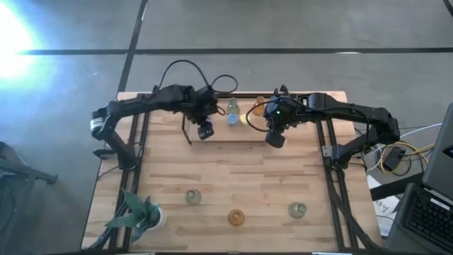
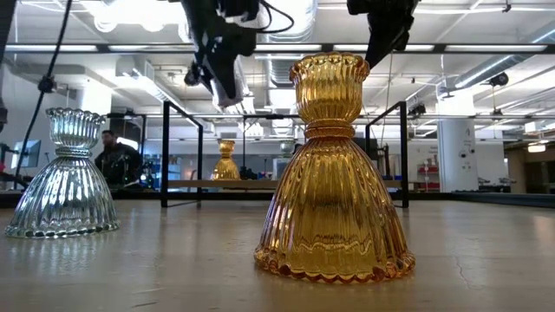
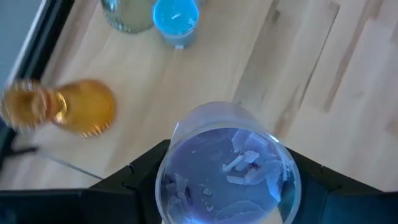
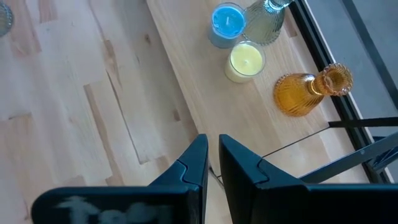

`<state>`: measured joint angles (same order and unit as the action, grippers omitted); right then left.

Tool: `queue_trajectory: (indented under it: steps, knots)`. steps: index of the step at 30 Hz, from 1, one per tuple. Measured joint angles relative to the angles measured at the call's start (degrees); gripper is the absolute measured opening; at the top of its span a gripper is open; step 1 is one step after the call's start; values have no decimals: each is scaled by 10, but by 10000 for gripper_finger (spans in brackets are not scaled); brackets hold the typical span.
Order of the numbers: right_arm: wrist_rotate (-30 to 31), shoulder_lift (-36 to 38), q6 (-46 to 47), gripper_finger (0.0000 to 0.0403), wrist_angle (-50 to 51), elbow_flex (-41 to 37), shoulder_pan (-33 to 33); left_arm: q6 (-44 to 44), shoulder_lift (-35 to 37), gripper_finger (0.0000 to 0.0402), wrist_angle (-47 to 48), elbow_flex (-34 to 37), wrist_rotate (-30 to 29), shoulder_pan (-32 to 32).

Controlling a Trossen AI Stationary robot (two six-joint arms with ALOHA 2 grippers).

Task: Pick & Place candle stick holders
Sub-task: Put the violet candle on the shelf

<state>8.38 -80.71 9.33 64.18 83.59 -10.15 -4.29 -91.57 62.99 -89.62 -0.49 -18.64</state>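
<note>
My left gripper (image 1: 205, 131) hangs above the table's far middle, shut on a low round purple candle stick holder (image 3: 227, 168). To its right my right gripper (image 1: 274, 138) hovers shut and empty. Behind them, by the far edge, stand a blue holder (image 4: 227, 22), a yellow one (image 4: 245, 60), a grey-green one (image 4: 266, 22) and an amber one (image 4: 308, 90). Near the front edge a grey-green holder (image 1: 193, 197), an amber holder (image 1: 236, 217) and another grey-green holder (image 1: 297, 210) rest on their wide bases. My left gripper pinches the purple holder between its two fingers (image 3: 140, 171), one on each opposite side of its round wall (image 3: 171, 155). The fingers slant steeply down from above. The holder sits upright with its open top toward the wrist, lifted clear of the table.
A leafy plant in a white pot (image 1: 138, 216) stands at the near left corner. A black metal frame (image 2: 165, 147) crosses the far part of the table around the back holders. Bare wood (image 1: 233, 170) lies between the back group and the front row.
</note>
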Motion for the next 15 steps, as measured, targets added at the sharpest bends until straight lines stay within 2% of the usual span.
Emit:
queue_trajectory:
  steps: [6, 11, 15]
  knots:
    - [0, 0, 12, 34, 0, 0, 0, 168, -35, 235, -4, -14, 2, -4]
    - [2, 0, 12, 34, 0, 0, 0, 245, -53, 235, -6, -14, 38, -23]
    - [2, 0, 11, 34, -1, 0, 0, 302, -70, 235, -6, -29, 42, -37]
